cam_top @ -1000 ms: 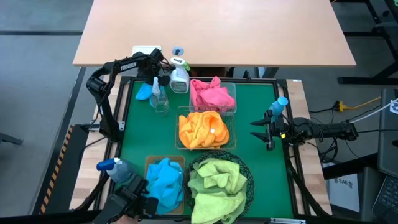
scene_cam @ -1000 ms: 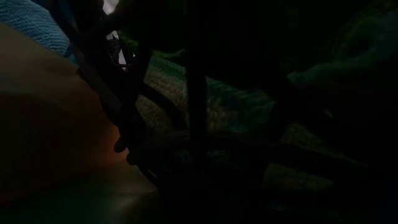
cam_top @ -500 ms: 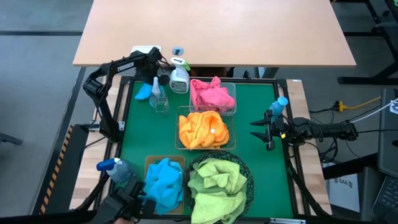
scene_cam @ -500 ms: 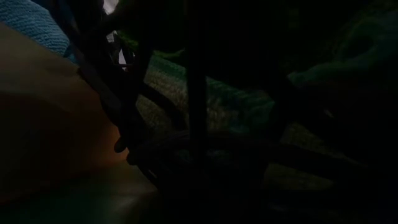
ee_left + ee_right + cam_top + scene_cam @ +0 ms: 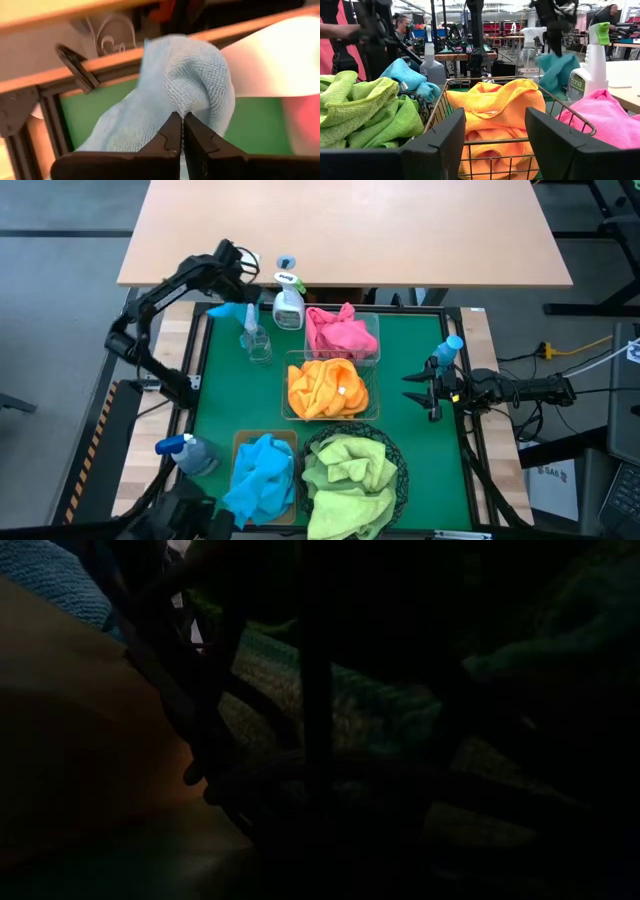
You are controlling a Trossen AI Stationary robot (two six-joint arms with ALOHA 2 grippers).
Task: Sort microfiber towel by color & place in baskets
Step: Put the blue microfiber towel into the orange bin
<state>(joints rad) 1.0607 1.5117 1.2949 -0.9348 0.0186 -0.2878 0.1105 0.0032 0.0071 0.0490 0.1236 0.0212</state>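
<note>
My left gripper [image 5: 236,278] is raised over the table's far left corner, shut on a light blue towel [image 5: 223,311] that fills the left wrist view [image 5: 190,75]. The pink towel lies in the far clear plastic bin. The orange towel is in the middle basket [image 5: 291,408], a blue towel in the tan bin [image 5: 240,442], and green towels in the round black mesh basket [image 5: 398,468]. My right gripper [image 5: 412,390] waits open at the table's right side, touching nothing. My left gripper pinches a bunched fold of the light blue towel [image 5: 186,106] between its two shut fingers [image 5: 170,131]. The cloth bulges beyond the fingertips. The towel hangs slack below the gripper, lifted off the green mat [image 5: 554,70].
A white spray bottle [image 5: 288,302] and a clear one [image 5: 256,338] stand close beside the hanging towel. Another bottle [image 5: 188,450] stands near the tan bin, and a blue-capped one [image 5: 447,350] by my right gripper. Bare green mat [image 5: 225,395] lies on the left.
My left gripper has risen and moved toward the table's far left corner, and has closed. The light blue towel has come up off the mat with it and now hangs clear beside the clear bottle.
</note>
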